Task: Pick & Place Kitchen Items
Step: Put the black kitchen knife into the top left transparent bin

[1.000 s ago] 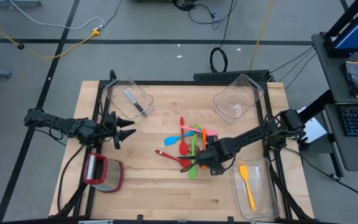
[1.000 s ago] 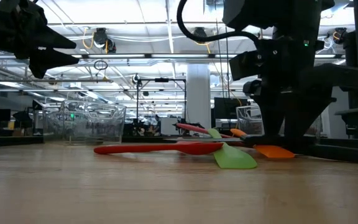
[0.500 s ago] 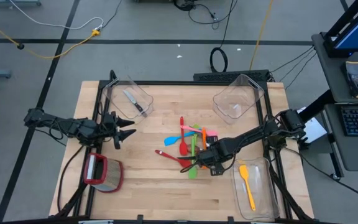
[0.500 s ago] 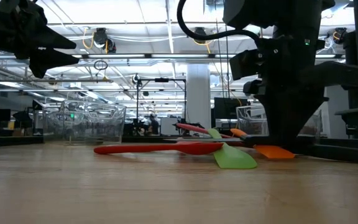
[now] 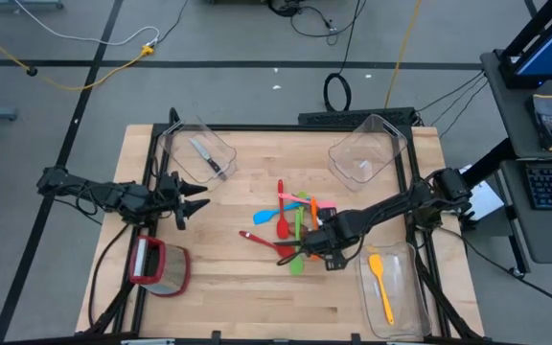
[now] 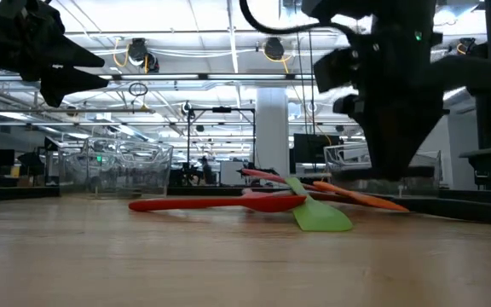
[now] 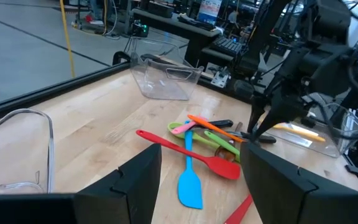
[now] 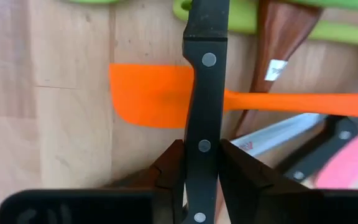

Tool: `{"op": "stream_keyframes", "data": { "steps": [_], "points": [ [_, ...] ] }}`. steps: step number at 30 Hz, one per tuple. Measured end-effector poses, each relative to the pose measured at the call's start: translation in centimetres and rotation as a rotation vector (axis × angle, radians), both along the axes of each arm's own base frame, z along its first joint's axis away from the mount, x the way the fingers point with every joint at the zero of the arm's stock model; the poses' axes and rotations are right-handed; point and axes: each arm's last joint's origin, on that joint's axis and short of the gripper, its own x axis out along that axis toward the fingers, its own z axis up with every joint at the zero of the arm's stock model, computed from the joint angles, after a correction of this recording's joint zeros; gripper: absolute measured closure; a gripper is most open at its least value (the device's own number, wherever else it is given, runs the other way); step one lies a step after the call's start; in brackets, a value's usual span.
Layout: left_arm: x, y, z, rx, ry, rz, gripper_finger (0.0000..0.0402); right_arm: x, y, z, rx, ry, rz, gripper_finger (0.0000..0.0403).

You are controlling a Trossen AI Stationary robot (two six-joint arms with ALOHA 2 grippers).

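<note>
Knife work is the step in hand: the right end effector (image 8: 201,165) is clenched on the handle of a black-handled knife (image 8: 204,81), its fingers (image 8: 169,168) pressed to both sides of the riveted grip, directly above the heap of utensils mid-counter (image 5: 209,278). To do this well, I judge the lift should go straight up and slowly, since an orange spatula (image 8: 160,96) lies crosswise just beneath the handle, touching it or nearly so, and could be dragged along; a second knife (image 8: 291,134) lies just beside the fingers. That close hold shows only in the right wrist view. From above, the right end effector (image 5: 326,241) hides the knife, yet that view shows the bins: one clear bin (image 5: 199,151) holding a knife, far off beyond the left end effector (image 5: 192,199), which waits released, well apart from the heap. At counter level, a red spoon (image 6: 220,203) and a green spatula (image 6: 318,213) lie flat in front.
</note>
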Motion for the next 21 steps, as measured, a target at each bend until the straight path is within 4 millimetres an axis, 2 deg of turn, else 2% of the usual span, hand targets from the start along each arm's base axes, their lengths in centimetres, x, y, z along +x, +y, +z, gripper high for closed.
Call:
{"op": "stream_keyframes", "data": {
  "steps": [5,11,15,21],
  "points": [
    [0.0,0.0,0.0,0.0,0.0,0.0,0.0179,1.0,0.3,2.2,0.012,-0.043,0.007,0.0336],
    [0.0,0.0,0.0,0.0,0.0,0.0,0.0179,2.4,0.7,6.1,0.024,-0.112,0.055,0.0336],
    [0.0,0.0,0.0,0.0,0.0,0.0,0.0179,2.8,0.7,9.1,0.052,-0.243,0.083,0.0336],
    [0.0,0.0,0.0,-0.001,-0.001,0.0,0.0179,2.8,-0.4,13.1,0.116,-0.505,0.043,0.0336]
  ]
}}
